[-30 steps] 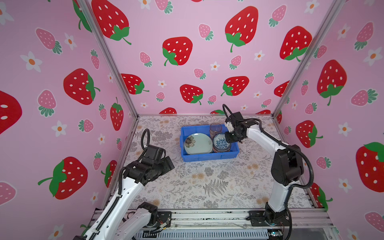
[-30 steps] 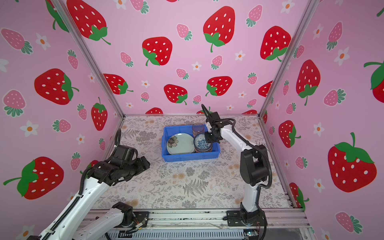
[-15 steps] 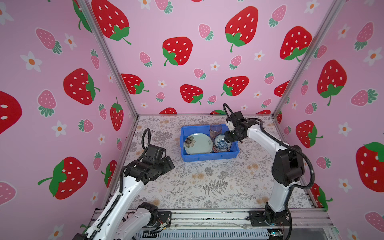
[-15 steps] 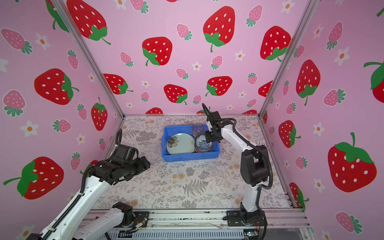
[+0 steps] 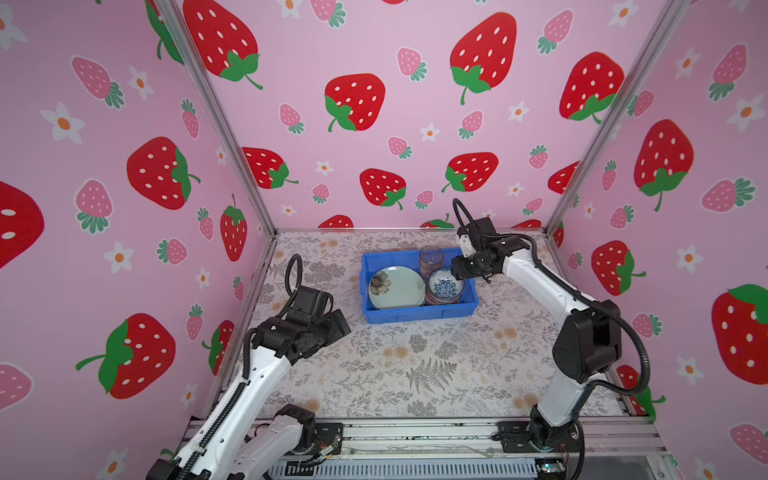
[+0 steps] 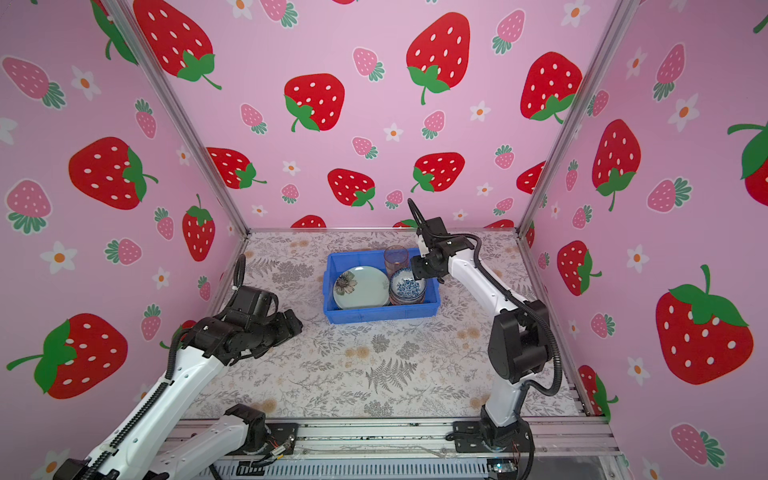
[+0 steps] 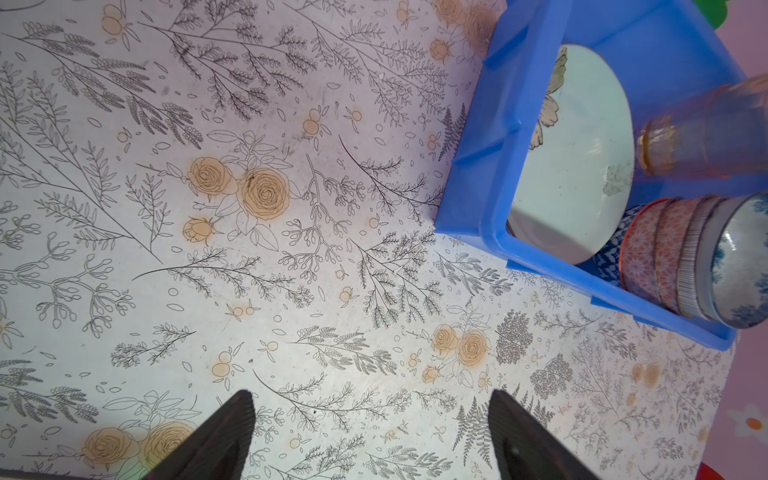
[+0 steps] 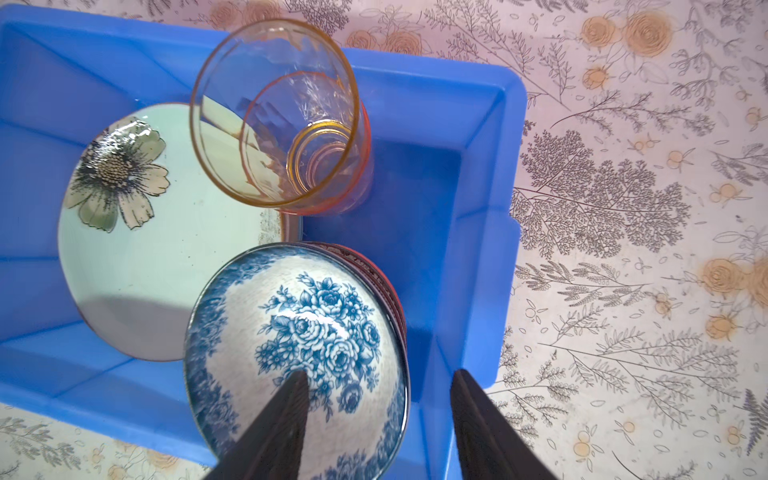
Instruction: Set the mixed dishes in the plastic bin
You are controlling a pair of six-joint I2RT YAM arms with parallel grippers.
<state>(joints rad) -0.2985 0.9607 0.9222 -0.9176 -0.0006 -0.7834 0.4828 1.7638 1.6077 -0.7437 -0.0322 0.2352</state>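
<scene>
My right gripper point(image 8: 379, 374) is open; its fingers stand apart above the blue-white bowl point(image 8: 316, 328) rim. This bowl tops the stacked bowls point(image 7: 656, 257) inside the blue bin point(image 8: 482, 249), beside the pale green plate point(image 8: 166, 257) and nested tumblers point(image 8: 274, 116). My left gripper point(image 7: 370, 392) is open and empty above the bench point(image 7: 291, 249).

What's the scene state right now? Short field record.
container: blue bin
inside: flower plate, bowl stack with a blue-white bowl on top, nested tumblers upright
left gripper: open, empty, away from the bin
right gripper: open, raised above the top bowl
</scene>
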